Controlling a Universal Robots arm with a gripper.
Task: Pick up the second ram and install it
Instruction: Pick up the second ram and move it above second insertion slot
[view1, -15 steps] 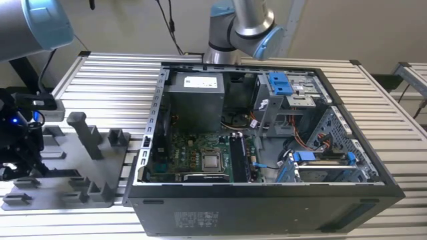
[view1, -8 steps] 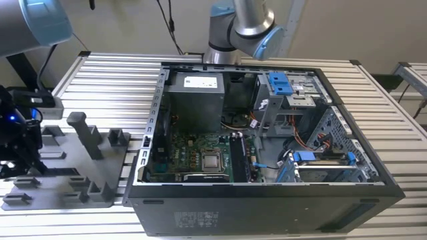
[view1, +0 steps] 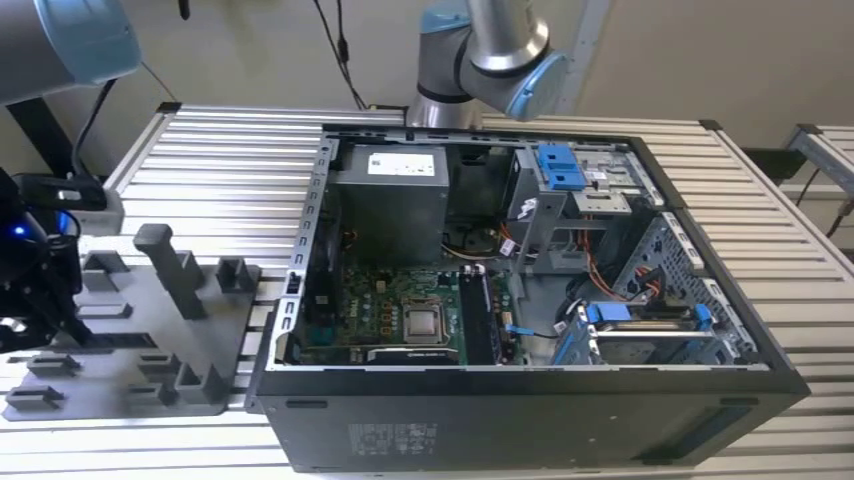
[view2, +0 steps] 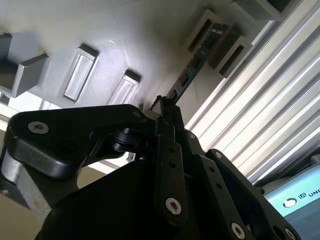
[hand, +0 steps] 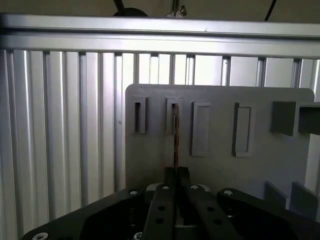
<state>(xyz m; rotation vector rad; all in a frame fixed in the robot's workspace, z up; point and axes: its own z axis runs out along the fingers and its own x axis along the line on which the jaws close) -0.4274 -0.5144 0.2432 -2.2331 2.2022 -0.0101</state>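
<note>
The second ram shows as a thin dark strip on edge, held above the grey holder plate. In the second wrist view the second ram runs from between two raised blocks of the plate toward the fingertips. My gripper is over the strip, with the black fingers pressed against both of its faces, shut on it. In the exterior view the gripper is low over the holder plate at the exterior view's left. The strip's far end is out of the slot.
An open computer case stands at the middle and the exterior view's right, with a motherboard, a square silver processor and blue drive clips inside. The slatted metal table lies around it, and upright blocks rise from the holder plate.
</note>
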